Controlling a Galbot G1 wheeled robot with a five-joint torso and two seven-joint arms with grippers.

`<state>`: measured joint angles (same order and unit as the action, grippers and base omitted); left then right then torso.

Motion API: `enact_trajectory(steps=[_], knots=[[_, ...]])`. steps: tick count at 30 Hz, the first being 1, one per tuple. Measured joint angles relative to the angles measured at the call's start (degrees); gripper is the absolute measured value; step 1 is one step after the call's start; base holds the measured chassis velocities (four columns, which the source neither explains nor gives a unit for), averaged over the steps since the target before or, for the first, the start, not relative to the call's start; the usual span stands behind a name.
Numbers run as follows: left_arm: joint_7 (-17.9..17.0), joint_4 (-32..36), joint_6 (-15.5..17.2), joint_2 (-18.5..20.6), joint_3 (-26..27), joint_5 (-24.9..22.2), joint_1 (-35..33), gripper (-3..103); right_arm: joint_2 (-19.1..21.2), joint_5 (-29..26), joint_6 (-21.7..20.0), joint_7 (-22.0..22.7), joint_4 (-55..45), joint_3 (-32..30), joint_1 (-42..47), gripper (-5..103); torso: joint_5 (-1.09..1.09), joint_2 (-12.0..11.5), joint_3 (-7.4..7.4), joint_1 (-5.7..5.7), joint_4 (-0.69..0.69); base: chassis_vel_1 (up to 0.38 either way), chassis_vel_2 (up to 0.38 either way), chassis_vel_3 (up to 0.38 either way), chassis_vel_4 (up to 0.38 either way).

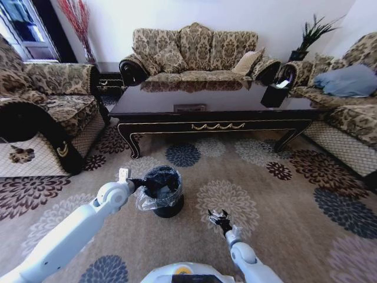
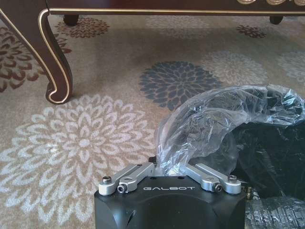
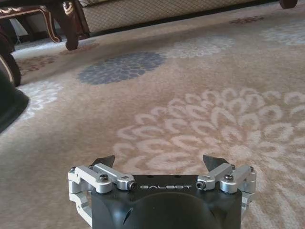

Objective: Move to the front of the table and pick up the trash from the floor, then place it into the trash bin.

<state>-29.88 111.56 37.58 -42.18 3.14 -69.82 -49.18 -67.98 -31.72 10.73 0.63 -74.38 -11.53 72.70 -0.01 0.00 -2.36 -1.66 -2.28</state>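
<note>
Left fingers: the left gripper (image 1: 143, 184) sits at the rim of the trash bin (image 1: 168, 206), on the bin's left side as the head view shows it. In the left wrist view its fingers disappear under the crinkly plastic liner (image 2: 209, 124), and though they are closed, I cannot tell whether they are holding the bin's rim.

Right fingers: the right gripper (image 3: 161, 162) has its fingers (image 3: 107, 161) spread apart with nothing between them. It hangs low over the carpet (image 1: 283, 194), to the right of the bin and a little nearer the robot.

Trash bin: small, round and black, tilted above the carpet at the left gripper, between the robot and the table (image 1: 215, 125), with the liner puffed up over its rim.

Trash: no loose scrap shows on the carpet around the bin in any view. What lies inside the bin is hidden by the liner and the dark interior.

Table: long and low, beyond the bin. Its glossy tabletop (image 1: 235, 101) and its carved leg (image 2: 57, 71) stand well apart from both grippers.

Done, as I judge it: the robot already stands in front of the table, and the left gripper is at the bin's rim, though whether it has hold of it I cannot tell.

Left, as I judge it: confirming the trash is actually in the bin, and checking for pieces outside these views.
</note>
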Motion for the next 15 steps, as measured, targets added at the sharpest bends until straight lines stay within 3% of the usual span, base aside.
enact_trajectory(steps=[15], knots=[[-1.5, 0.1, 0.0, 0.3, 0.1, -1.9, 0.3, 3, 0.8, 0.7, 1.9, -1.1, 7.5, 0.0, -1.1, 100, 0.01, 0.0, -0.01, 0.0, 0.0, 0.0, 0.0, 0.0, 0.0]])
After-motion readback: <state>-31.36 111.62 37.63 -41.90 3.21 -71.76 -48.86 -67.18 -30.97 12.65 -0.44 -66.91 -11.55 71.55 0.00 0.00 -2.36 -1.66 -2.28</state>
